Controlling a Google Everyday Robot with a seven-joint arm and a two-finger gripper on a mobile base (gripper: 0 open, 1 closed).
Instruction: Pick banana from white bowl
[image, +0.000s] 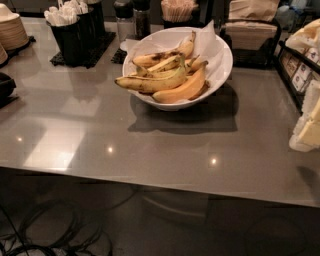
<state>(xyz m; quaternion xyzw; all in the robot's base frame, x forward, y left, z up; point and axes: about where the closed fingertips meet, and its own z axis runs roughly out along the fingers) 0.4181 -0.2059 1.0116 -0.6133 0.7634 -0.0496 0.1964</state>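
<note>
The white bowl (224, 64) stands at the back middle of the grey counter, lined with crumpled white paper. Several bananas lie in it. The long curved yellow banana (150, 83) with a green tinge and brown freckles lies across the front left, its tip past the rim. A plumper orange-tinted banana (183, 90) lies in front of it to the right, and shorter browned ones lie behind. My gripper (306, 125) shows as a pale shape at the right edge, well right of the bowl and lower in the view, partly cut off.
Black caddies of white cutlery (75, 30) stand at the back left, with stacked brown plates (11, 30) at the far left. Shakers (131, 20) and a napkin holder (252, 35) stand behind the bowl. A rack of packets (300, 70) is at the right.
</note>
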